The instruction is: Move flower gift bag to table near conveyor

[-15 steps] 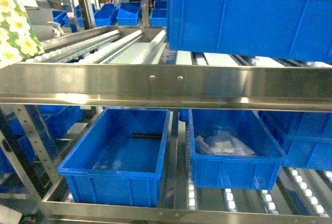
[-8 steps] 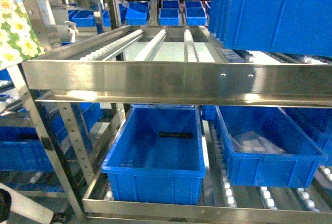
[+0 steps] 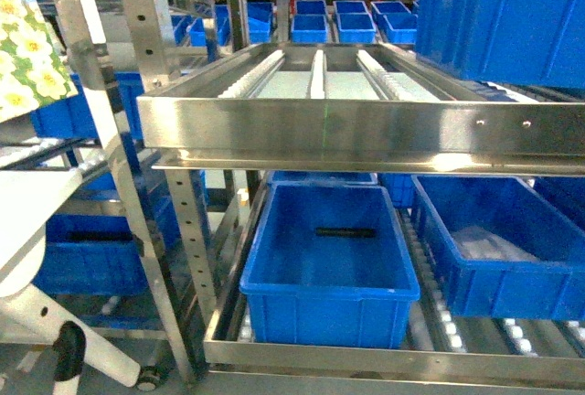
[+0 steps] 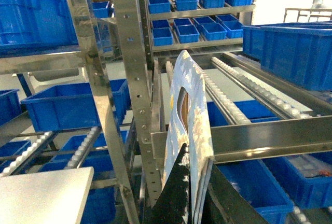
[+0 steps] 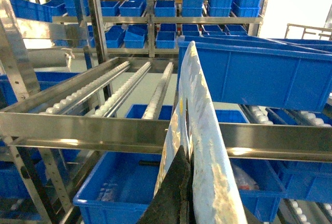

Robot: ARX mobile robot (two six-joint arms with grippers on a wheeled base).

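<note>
The flower gift bag [image 4: 188, 130] is held up in the air in front of the rack of rollers [image 3: 320, 80]. In the left wrist view the left hand [image 4: 194, 198] is clenched on the bottom edge of the bag, with a dark finger [image 4: 176, 193] pressed flat on one side and the other finger on the far side. The bag stands upright and edge-on there, and the cut-out handle hole shows near its top.

In the right wrist view the right hand [image 5: 182, 203] grips a bag edge [image 5: 199, 146] the same way, with a dark finger [image 5: 171, 193] against it.

In the head view only a corner of the bag [image 3: 27, 57] shows at the far left, with white and yellow daisies on green.

A white surface [image 4: 41, 195] sits low on the left, beside the steel rack post [image 4: 129, 79]. The bag is above it, not touching it.

Blue bins [image 3: 329, 262] sit on the lower shelf of the rack.
</note>
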